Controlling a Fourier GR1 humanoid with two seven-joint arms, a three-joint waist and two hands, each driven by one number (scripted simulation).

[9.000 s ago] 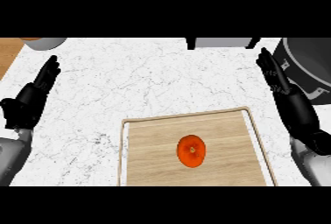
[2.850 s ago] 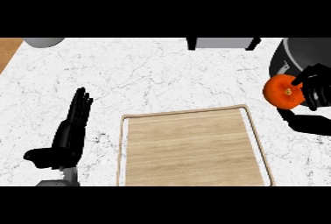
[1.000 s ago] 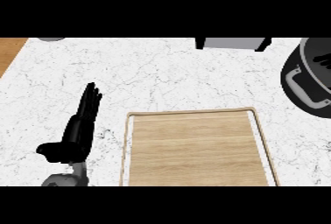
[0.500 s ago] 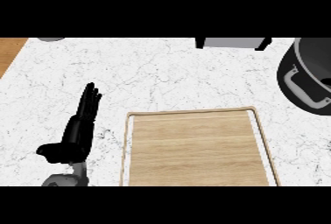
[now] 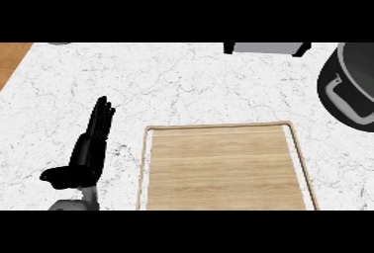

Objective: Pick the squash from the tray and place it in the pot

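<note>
A: Head view, entry one. What is being cut off?
B: The pot [image 5: 352, 81] is being cropped by the right edge. Only part of its dark wall and a pale handle [image 5: 340, 97] are being shown, and its inside is not being made out. The tray [image 5: 219, 126] is being cropped at the bottom, and its wooden floor is being shown.
A: And the squash?
B: It is not being seen in this view, so its place cannot be told.
A: Hands?
B: The left hand [image 5: 87, 150] is being held beside the tray's left rim, apart from it, over the white marble counter [image 5: 182, 84]. Its fingers are straight and together, with nothing being gripped. Its grey forearm [image 5: 73, 203] is being cut off at the lower edge. The right hand is not being shown.
A: Anything else unclear?
B: A grey box [image 5: 266, 48] is being cropped at the top edge, and what it is cannot be told. A wooden strip [image 5: 11, 59] is being glimpsed at the upper left.
</note>
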